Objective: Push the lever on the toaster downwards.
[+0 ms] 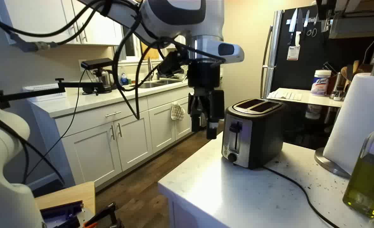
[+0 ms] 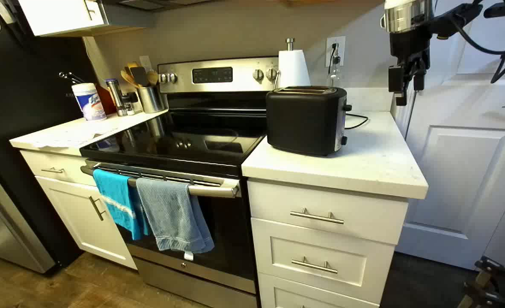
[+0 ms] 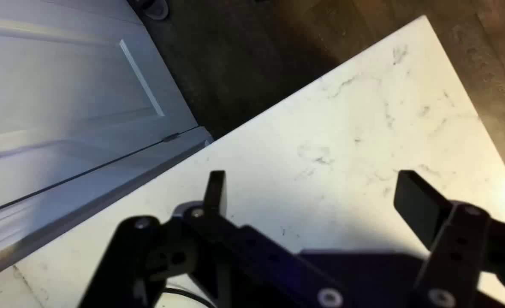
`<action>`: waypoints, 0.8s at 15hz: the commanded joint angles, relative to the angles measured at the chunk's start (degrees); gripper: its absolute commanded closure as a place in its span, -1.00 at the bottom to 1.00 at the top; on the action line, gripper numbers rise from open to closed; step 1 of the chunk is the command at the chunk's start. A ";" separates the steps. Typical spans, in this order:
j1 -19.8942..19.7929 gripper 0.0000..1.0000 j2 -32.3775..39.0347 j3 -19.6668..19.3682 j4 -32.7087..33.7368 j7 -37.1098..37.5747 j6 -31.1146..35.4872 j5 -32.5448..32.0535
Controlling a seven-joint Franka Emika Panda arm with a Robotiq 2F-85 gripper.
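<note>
Plainly, the canister (image 1: 321, 84) past the stove (image 2: 184, 150) reads "Lysol"; the card (image 1: 293, 53) on the fridge (image 1: 328, 52) is too small to read. Near the front, stove-side corner of the bench (image 2: 376, 171) stands the toaster (image 2: 301, 122), its lever (image 1: 236, 127) up. Above the bench, the gripper (image 3: 316, 194) holds nothing, its fingers (image 3: 421, 209) wide apart.

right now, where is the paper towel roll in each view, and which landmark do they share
In an exterior view: the paper towel roll at the right, mid-height, right of the toaster.
In an exterior view: the paper towel roll just right of centre, upper half, partly behind the toaster.
Wrist view: not in it.
Shared by all three: the white countertop.
</note>
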 commanded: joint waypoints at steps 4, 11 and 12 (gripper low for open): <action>1.08 -1.00 0.02 -0.98 0.10 0.21 -0.17 -0.23; 3.13 -1.00 -2.73 -1.41 -2.75 -2.26 1.43 3.38; 3.60 -1.00 -3.22 -1.54 -3.15 -2.65 1.29 4.75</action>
